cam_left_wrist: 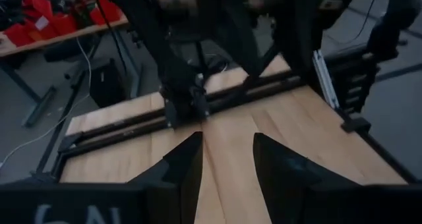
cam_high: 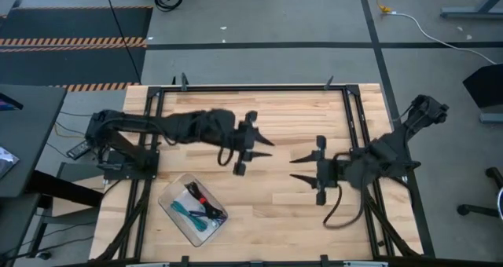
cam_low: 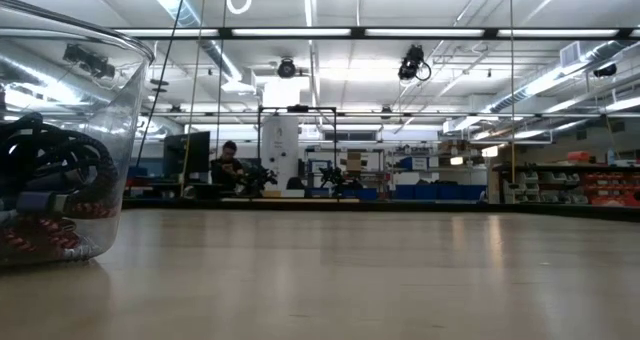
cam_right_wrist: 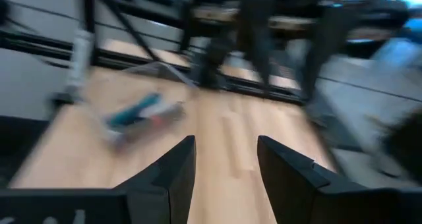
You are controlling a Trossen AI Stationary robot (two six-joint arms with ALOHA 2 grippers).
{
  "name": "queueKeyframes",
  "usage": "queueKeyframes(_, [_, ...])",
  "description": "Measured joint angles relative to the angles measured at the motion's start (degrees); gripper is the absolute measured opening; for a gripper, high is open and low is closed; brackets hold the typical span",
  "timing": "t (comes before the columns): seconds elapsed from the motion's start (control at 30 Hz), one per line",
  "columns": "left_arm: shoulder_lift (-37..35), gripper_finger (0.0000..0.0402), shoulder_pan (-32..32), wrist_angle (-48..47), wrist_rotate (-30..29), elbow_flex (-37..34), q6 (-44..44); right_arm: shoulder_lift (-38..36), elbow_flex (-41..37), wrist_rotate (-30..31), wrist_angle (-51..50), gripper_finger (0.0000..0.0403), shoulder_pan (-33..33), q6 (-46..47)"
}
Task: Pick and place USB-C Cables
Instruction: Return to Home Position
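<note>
The USB-C cables (cam_high: 195,206) lie bundled in a clear plastic tray (cam_high: 172,192) near the table's near-left part. Teal, black and a bit of red show there; I cannot make out other colours. The low view shows dark and red bundles (cam_low: 45,185) on the tray's floor behind its wall (cam_low: 118,100). The blurred right wrist view shows the cables as a teal streak (cam_right_wrist: 142,110). My left gripper (cam_high: 270,149) hovers open over mid-table, fingers pointing right. My right gripper (cam_high: 291,170) faces it, open, fingers pointing left. Both are empty.
Bare wood (cam_high: 275,212) lies between the grippers and the near edge. A black metal frame (cam_high: 251,87) runs along the table's far and side edges. The left wrist view looks at the right arm's base (cam_left_wrist: 188,102). A person sits far off in the room (cam_low: 228,160).
</note>
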Motion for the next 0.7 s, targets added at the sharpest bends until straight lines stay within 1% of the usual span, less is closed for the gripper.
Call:
queueKeyframes(0.07, [-0.5,0.0141,1.3,1.6,2.1,0.1,0.0,-2.4,-3.0,-10.1,6.0,0.0170,-2.7,-2.3])
queueKeyframes(0.17, [-1.7,0.0141,2.2,0.9,3.3,0.0,0.0,-6.2,-10.7,-30.4,20.5,0.0169,-7.6,-4.6])
queueKeyframes(0.2, [-2.1,0.0141,2.3,0.8,3.3,0.0,0.1,-7.3,-13.5,-35.5,24.9,0.0169,-9.2,-4.5])
queueKeyframes(0.23, [-3.0,0.0141,2.4,-1.0,3.3,0.0,0.3,-8.3,-16.5,-39.3,28.3,0.0169,-10.9,-4.2])
queueKeyframes(0.27, [-3.6,0.0141,2.4,-2.1,3.3,-0.1,0.4,-9.4,-19.2,-41.1,31.2,0.0169,-12.4,-3.4])
queueKeyframes(0.33, [-4.9,0.0141,2.4,-3.0,3.2,0.2,0.4,-11.9,-24.1,-41.3,35.0,0.0169,-15.3,-1.7])
queueKeyframes(0.4, [-6.2,0.0141,2.4,-6.5,3.2,0.0,0.4,-14.3,-27.5,-40.3,37.5,0.0169,-18.0,0.1])
queueKeyframes(0.47, [-7.2,0.0141,2.4,-7.1,3.2,0.0,0.4,-17.4,-29.6,-38.8,37.0,0.0169,-20.0,1.4])
queueKeyframes(0.5, [-8.0,0.0141,2.4,-8.2,3.2,0.0,0.4,-18.6,-29.9,-37.7,37.2,0.0169,-20.9,1.6])
queueKeyframes(0.63, [-10.9,0.0130,3.4,-7.0,3.2,0.0,0.1,-23.7,-30.2,-34.1,35.7,0.0169,-22.3,1.4])
queueKeyframes(0.7, [-12.2,0.0120,3.8,-6.0,3.3,0.1,0.1,-26.2,-30.2,-32.7,32.9,0.0169,-22.3,1.2])
